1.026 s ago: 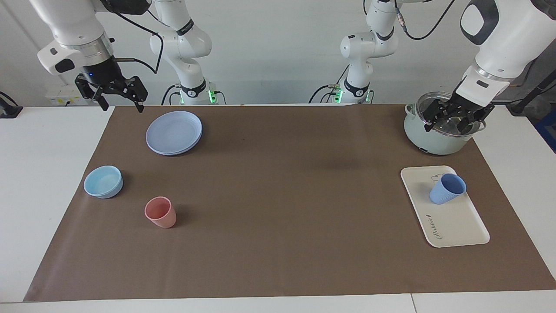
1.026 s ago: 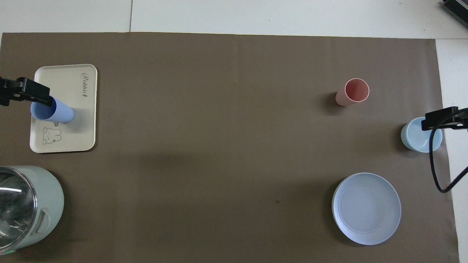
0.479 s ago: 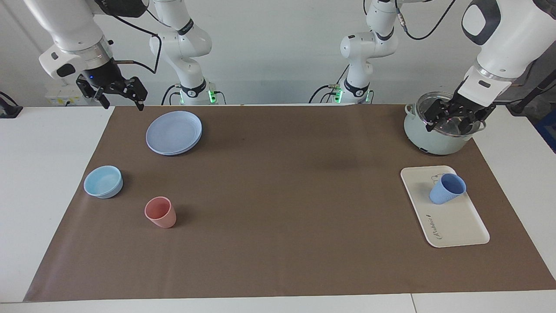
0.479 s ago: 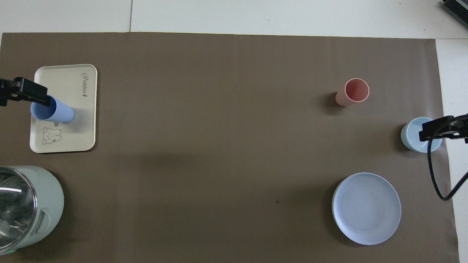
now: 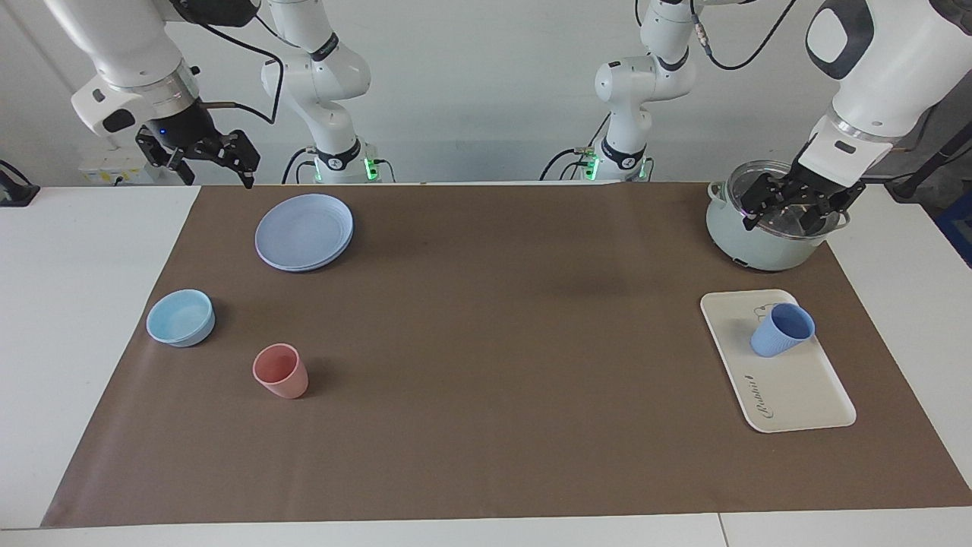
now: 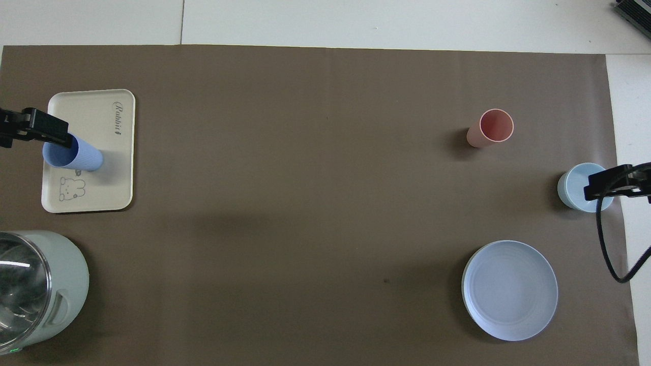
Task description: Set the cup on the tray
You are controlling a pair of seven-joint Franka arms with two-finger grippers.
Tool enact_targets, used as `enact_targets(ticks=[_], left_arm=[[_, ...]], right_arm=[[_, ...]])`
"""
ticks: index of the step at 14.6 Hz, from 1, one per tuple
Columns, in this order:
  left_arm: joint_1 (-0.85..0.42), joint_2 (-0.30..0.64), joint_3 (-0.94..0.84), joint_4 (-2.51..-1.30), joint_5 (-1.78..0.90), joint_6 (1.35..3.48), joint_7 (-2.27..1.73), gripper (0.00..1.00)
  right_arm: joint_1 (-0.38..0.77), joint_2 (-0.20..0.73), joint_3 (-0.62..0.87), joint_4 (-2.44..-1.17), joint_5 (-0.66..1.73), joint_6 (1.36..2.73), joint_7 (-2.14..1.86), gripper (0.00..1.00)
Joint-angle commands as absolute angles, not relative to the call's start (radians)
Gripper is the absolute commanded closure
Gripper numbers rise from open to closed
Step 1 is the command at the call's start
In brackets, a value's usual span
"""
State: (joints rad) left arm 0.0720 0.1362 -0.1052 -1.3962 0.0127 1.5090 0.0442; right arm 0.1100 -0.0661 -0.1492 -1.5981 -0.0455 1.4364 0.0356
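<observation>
periwinkle cup [image 5: 782, 330] stands upright on your cream tray [image 5: 797, 395], so just hold left gripper [image 5: 793, 207], fingers spread and empty, over the pot [image 5: 748, 235]; right gripper [image 5: 203, 156] waits, spread too.

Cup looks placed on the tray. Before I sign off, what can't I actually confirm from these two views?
- Overhead view: the left gripper overlaps the cup rim, and only its tip is in frame.
- Overhead view: the pot is cut off by the edge.
- Facing view: the cup hides part of the tray print.
- Facing view: the pot contents are hidden by the left gripper.
</observation>
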Motion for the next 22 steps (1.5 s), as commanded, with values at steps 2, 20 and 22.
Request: enact_targets(ticks=[2,20,22], left_arm=[[0.067,0.107,-0.100,-1.433,-0.002,1.523,0.038,0.00],[0.066,0.100,-0.124,-1.427,0.000,1.523,0.051,0.00],[0.064,0.084,-0.126,-1.427,-0.002,1.517,0.052,0.00]], right_arm=[[0.048,-0.086,-0.095,-1.621,-0.037,1.443,0.044,0.00],[0.054,-0.087,-0.094,-1.623,-0.037,1.443,0.048,0.00],[0.054,-0.087,-0.094,-1.623,-0.037,1.443,0.046,0.00]])
